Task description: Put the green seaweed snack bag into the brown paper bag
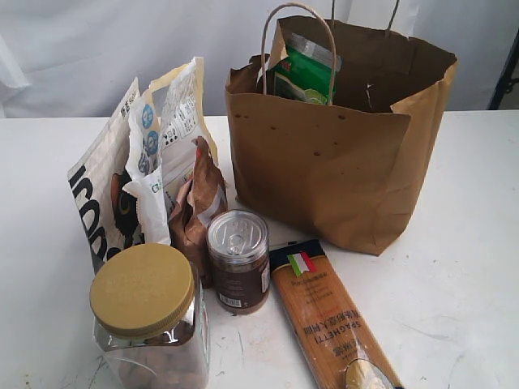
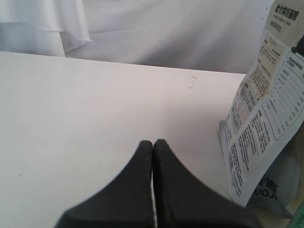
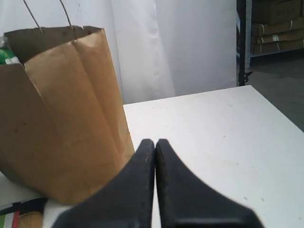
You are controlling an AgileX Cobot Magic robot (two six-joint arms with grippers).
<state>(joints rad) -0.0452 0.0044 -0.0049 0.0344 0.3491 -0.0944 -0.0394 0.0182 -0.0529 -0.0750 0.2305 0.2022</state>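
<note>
The brown paper bag (image 1: 340,162) stands upright at the back of the table, its mouth open. The green seaweed snack bag (image 1: 306,73) sits inside it, its top poking above the rim on the left. In the right wrist view the paper bag (image 3: 61,114) is close by, with a sliver of the green bag (image 3: 8,56) showing at its top. My right gripper (image 3: 155,142) is shut and empty beside the bag. My left gripper (image 2: 153,143) is shut and empty over bare table. Neither gripper shows in the exterior view.
Left of the paper bag lean a black-and-white pouch (image 1: 101,203), a white pouch with blue circles (image 1: 150,146) and a dark-brown foil pouch (image 1: 197,207). In front stand a gold-lidded jar (image 1: 146,312), a can (image 1: 239,259) and an orange spaghetti packet (image 1: 332,324). A printed pouch back (image 2: 266,123) appears beside the left gripper.
</note>
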